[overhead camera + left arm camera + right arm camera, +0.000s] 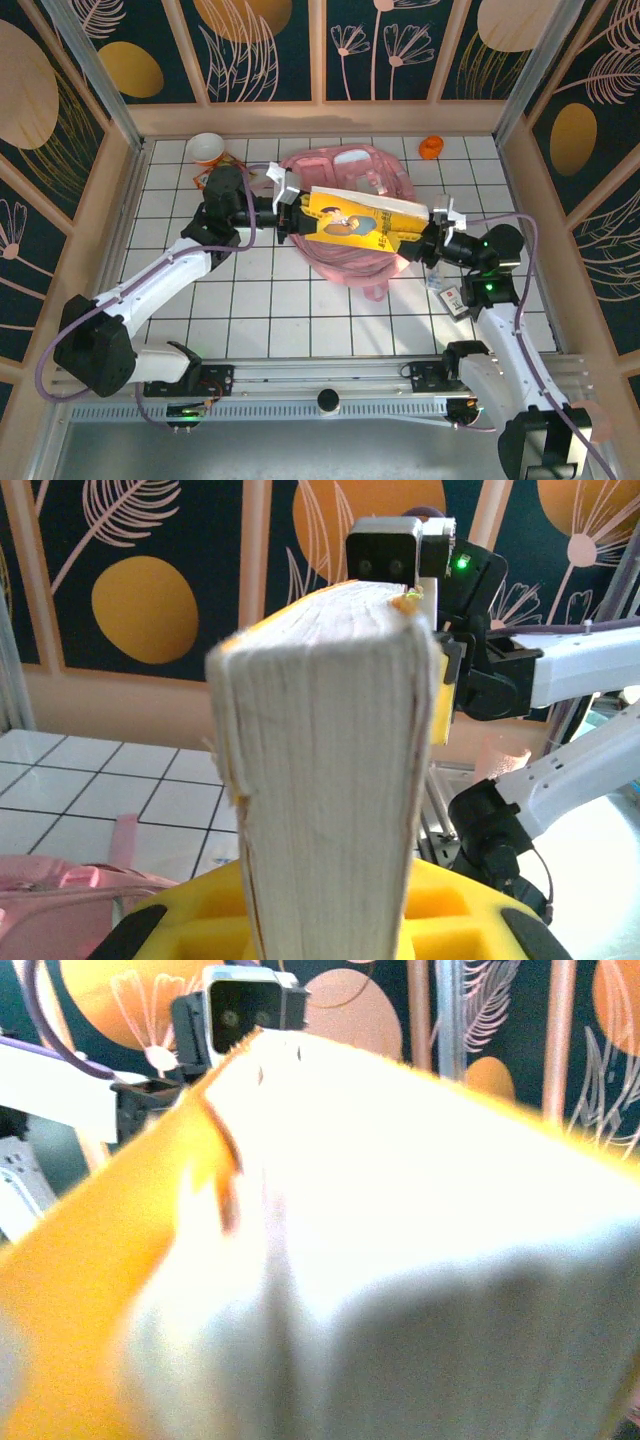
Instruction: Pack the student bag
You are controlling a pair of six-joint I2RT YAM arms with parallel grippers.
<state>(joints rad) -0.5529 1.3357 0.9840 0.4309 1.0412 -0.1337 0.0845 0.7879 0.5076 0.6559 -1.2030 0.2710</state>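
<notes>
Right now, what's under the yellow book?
The pink student bag on the tiled table, below the yellow book. The bag's middle is covered, so its opening can't be seen.

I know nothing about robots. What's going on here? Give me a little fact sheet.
Book: yellow book, in the air over the student bag
Left gripper: shut on the book's left end
Right gripper: at the book's right end, grip unclear
Bag: pink, lying on the tiled table
Elsewhere: white bowl and small orange object near the far wall
</notes>
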